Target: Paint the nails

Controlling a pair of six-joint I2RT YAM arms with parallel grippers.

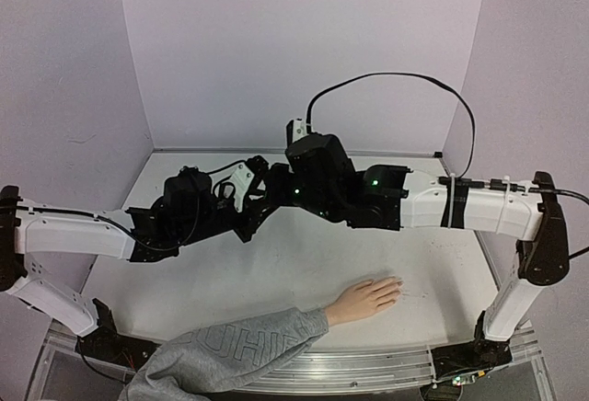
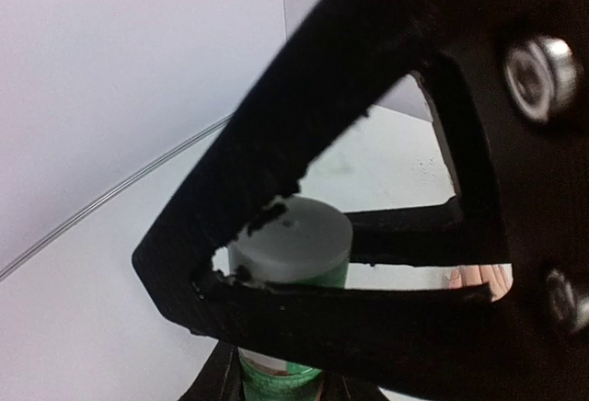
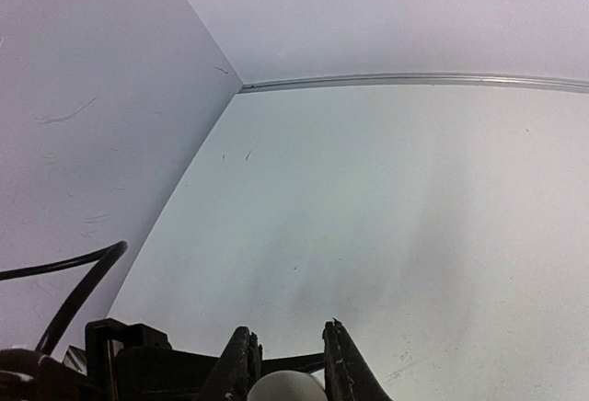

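Note:
The mannequin hand [image 1: 363, 298] lies palm down near the table's front edge, in a grey sweatshirt sleeve [image 1: 230, 350]. Its nails [image 1: 396, 283] are too small to make out. Both arms meet above the table's middle. My left gripper [image 1: 250, 206] is shut on a small bottle with a green body [image 2: 276, 378] and a whitish cap [image 2: 294, 240]. My right gripper [image 1: 272, 189] is shut on that cap, which shows as a white dome [image 3: 287, 387] between its fingers [image 3: 241, 364]. The right gripper's black fingers [image 2: 368, 134] fill the left wrist view. A bit of the hand [image 2: 483, 281] shows behind them.
The white table [image 1: 304, 263] is walled by pale lilac panels at the back and on both sides. A black cable [image 1: 396, 79] loops above the right arm. The right arm's upright link [image 1: 538, 254] stands at the right front.

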